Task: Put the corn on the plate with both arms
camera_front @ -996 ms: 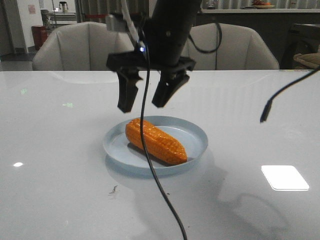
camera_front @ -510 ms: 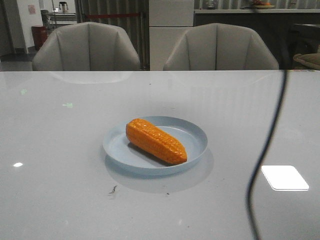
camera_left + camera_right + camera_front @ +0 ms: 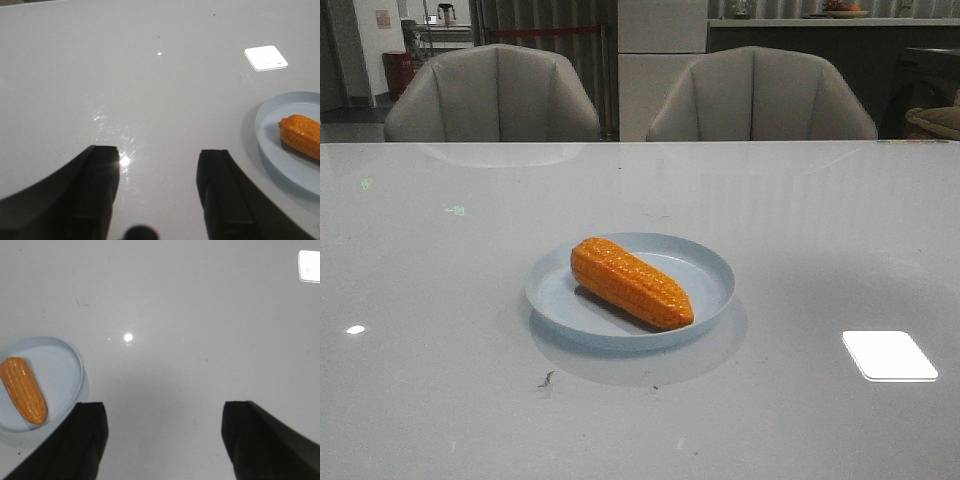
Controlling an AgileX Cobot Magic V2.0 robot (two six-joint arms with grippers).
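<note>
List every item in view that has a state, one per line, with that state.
corn: lying on its side inside the plate, held by nothing.
plate: flat on the table, holding the corn.
left gripper: jaws open, empty, over bare table beside the plate.
right gripper: jaws open, empty, over bare table beside the plate.
table: bare except for the plate.

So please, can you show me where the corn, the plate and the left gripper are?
corn [image 3: 631, 283], front view, middle of the cob.
plate [image 3: 705, 262], front view, bare floor by the right rim.
left gripper [image 3: 158, 192], left wrist view, midway between the open fingertips.
</note>
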